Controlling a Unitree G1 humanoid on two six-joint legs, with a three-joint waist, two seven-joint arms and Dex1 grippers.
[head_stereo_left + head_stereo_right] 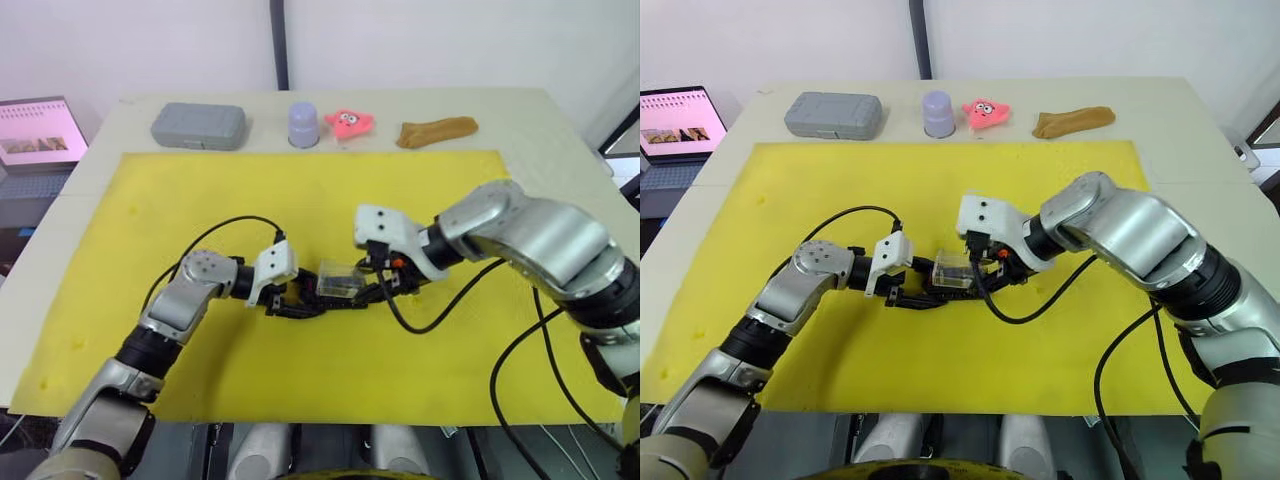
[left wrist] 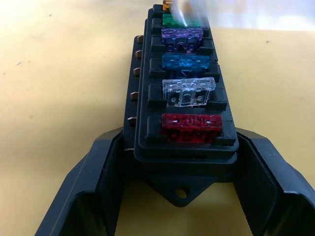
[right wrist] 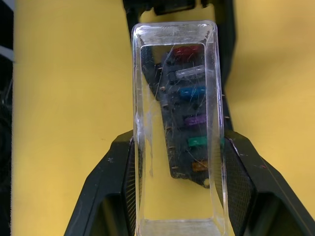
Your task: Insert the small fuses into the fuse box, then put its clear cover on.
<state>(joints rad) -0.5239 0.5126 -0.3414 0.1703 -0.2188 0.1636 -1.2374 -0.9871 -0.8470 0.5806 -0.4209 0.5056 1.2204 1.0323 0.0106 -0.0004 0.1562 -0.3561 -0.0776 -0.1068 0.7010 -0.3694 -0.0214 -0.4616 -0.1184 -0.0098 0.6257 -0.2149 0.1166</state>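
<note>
Left gripper (image 2: pixel 179 162) pinching black fuse box (image 2: pixel 184 142) by one end at mid yellow mat (image 1: pixel 330 390); red, clear, blue, purple, green fuses (image 2: pixel 189 91) seated. Right gripper (image 3: pixel 177 162) clamped on clear cover (image 3: pixel 174 128), held just above the box.
</note>
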